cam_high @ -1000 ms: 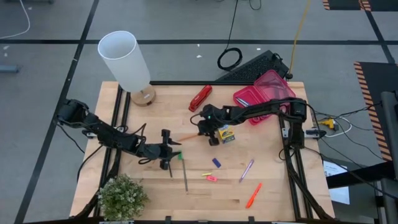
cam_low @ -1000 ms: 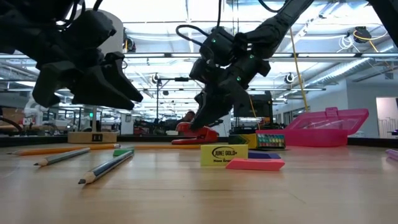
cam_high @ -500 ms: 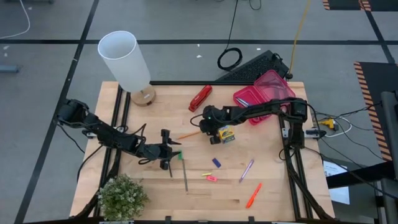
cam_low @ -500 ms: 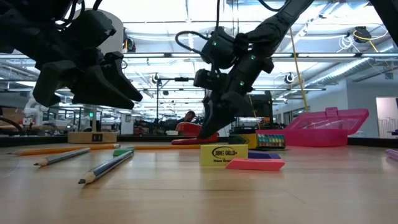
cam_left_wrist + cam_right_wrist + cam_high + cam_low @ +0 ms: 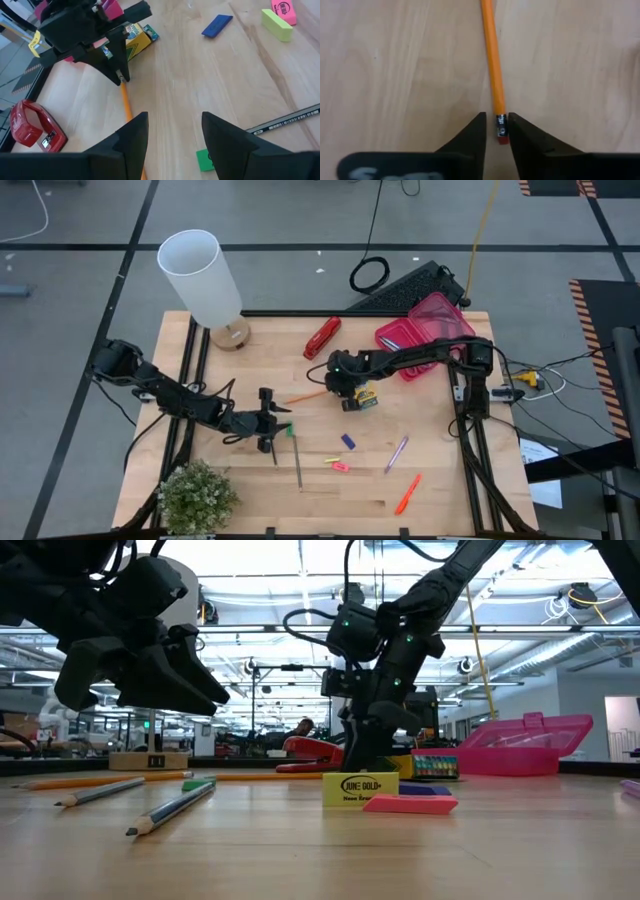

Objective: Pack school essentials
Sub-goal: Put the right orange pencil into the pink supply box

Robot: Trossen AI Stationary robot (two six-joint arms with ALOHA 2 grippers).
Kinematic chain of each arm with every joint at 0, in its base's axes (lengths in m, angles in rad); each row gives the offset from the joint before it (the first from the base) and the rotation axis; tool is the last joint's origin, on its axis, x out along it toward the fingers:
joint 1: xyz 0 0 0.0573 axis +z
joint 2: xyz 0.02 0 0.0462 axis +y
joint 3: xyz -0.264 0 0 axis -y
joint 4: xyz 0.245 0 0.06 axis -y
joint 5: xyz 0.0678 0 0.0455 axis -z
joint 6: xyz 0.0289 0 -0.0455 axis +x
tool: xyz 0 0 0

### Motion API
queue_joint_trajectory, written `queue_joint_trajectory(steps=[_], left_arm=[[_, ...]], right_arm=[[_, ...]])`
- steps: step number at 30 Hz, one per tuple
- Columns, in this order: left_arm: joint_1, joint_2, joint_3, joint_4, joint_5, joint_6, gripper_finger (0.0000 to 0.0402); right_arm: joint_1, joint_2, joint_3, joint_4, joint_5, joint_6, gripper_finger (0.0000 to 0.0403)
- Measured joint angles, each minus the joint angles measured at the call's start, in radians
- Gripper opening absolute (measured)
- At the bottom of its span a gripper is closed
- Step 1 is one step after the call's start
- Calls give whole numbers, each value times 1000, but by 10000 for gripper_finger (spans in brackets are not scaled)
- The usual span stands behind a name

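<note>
We see the right gripper [image 5: 494, 134] closed on the eraser end of the orange pencil [image 5: 491, 55] mid-worktop [image 5: 250, 370], beside the crayon box [image 5: 364, 395]. The left gripper [image 5: 172, 132] hovers open near left. Only some pens in the pink case look packed so far — erasers [image 5: 340, 465], pen [image 5: 396, 453], marker [image 5: 407, 493] lie loose.

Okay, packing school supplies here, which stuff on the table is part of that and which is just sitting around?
For the job: orange pencil in the right gripper, crayon box, grey pencil, erasers, purple pen, orange marker.

Lying about: red stapler, lamp, plant, keyboard.
</note>
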Motion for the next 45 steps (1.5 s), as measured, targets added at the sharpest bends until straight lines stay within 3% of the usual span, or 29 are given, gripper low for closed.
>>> queue_joint_trajectory(steps=[7, 29, 45], left_arm=[[0, 0, 0, 0, 0, -16, 189], [0, 0, 0, -2, 0, -45, 188], [0, 0, 0, -2, 0, -92, 189]], right_arm=[[0, 1, 0, -4, -2, -11, 8], [0, -66, -2, -52, -48, 0, 17], [-17, -308, -2, -308, -41, 97, 18]])
